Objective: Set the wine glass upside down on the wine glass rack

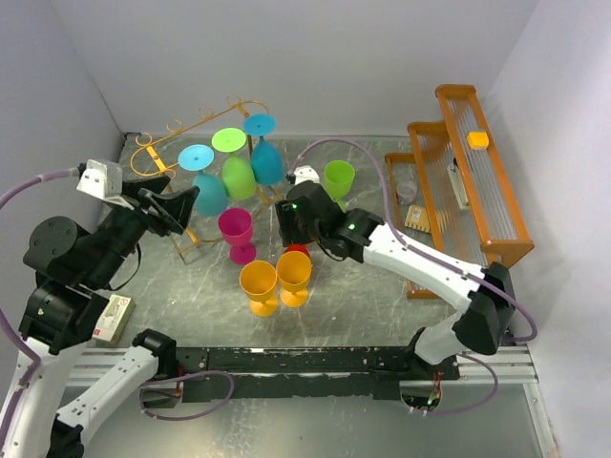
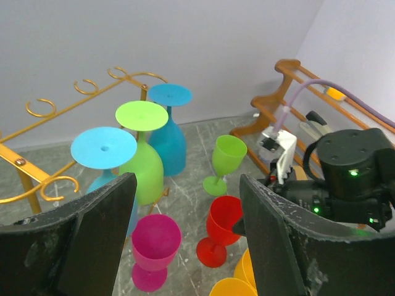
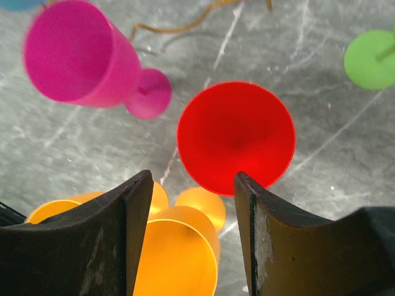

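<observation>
The right gripper [image 3: 192, 179] hangs open just above the upright red glass [image 3: 236, 139], mid-frame. The left gripper [image 2: 185, 185], also open, faces the gold wire rack [image 2: 21, 165] at upper left.

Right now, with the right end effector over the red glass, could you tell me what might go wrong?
The open right end effector sits over the red glass with two orange glasses close beside it; closing could knock them. The rack already carries three inverted glasses, so hanging another risks bumping them.
</observation>
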